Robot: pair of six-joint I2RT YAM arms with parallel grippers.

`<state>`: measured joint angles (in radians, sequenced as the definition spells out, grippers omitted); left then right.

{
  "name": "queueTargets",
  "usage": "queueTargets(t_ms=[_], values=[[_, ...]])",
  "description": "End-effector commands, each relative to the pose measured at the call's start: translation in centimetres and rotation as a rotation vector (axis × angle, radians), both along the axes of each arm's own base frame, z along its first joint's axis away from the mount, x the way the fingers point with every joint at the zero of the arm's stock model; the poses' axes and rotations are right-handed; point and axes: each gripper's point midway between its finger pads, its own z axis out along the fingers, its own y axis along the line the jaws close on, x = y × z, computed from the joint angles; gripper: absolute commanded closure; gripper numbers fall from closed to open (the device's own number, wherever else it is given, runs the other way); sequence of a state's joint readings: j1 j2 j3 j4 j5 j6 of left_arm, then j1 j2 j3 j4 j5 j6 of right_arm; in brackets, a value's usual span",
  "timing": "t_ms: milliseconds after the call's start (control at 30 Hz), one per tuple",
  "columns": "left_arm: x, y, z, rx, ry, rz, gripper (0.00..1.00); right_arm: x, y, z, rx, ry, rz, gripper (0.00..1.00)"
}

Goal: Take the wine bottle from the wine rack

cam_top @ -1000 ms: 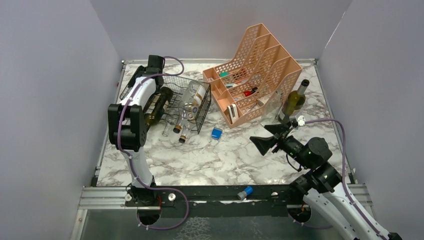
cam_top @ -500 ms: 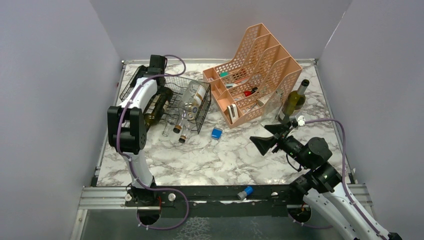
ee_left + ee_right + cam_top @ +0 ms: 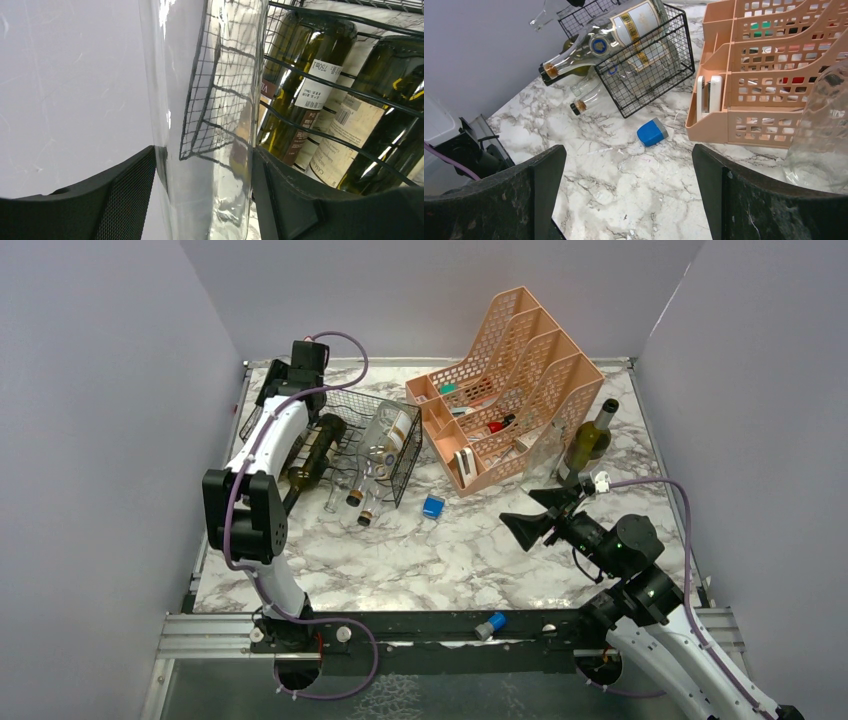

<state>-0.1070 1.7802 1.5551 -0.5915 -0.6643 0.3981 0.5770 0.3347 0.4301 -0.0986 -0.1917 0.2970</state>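
The black wire-mesh wine rack stands at the back left and holds dark green wine bottles and a clear labelled bottle. It also shows in the right wrist view. My left gripper is at the rack's far left corner, shut on a clear glass wine bottle, with my left gripper's fingers on either side of the glass. The bottle's neck sticks out beside the rack, off the table. My right gripper is open and empty over the marble, also in its own view.
A peach perforated file organizer stands at the back centre-right. An upright green bottle and a clear glass vessel stand right of it. A blue block lies near the rack. Grey walls close in left, back and right.
My left arm has risen, carrying the clear bottle up at the rack's far left corner. The right arm has not moved.
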Motion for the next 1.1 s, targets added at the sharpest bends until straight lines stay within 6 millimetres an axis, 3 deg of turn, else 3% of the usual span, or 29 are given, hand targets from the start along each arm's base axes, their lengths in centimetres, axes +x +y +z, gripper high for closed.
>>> queueTargets(t_ms=[0, 100, 300, 700, 1067], values=[[-0.2, -0.8, 2.3, -0.068, -0.109, 0.005, 0.48, 0.3, -0.2, 0.3, 0.003, -0.031, -0.019, 0.0], [-0.1, -1.8, 2.2, -0.131, -0.119, -0.01, 0.49, 0.4, -0.2, 0.2, -0.001, -0.029, -0.023, 0.0], [-0.4, -3.7, 4.4, -0.263, -0.178, -0.034, 0.51, 0.5, -0.3, 0.1, -0.011, -0.045, -0.027, 0.0], [-1.6, -7.3, 7.2, -0.482, -0.234, -0.133, 0.52, -0.6, -0.5, 2.4, 0.077, -0.069, -0.012, 0.0], [-2.5, -9.3, 9.0, -0.591, -0.269, -0.202, 0.57, 0.0, 0.1, 1.9, 0.025, -0.052, 0.002, 0.0]])
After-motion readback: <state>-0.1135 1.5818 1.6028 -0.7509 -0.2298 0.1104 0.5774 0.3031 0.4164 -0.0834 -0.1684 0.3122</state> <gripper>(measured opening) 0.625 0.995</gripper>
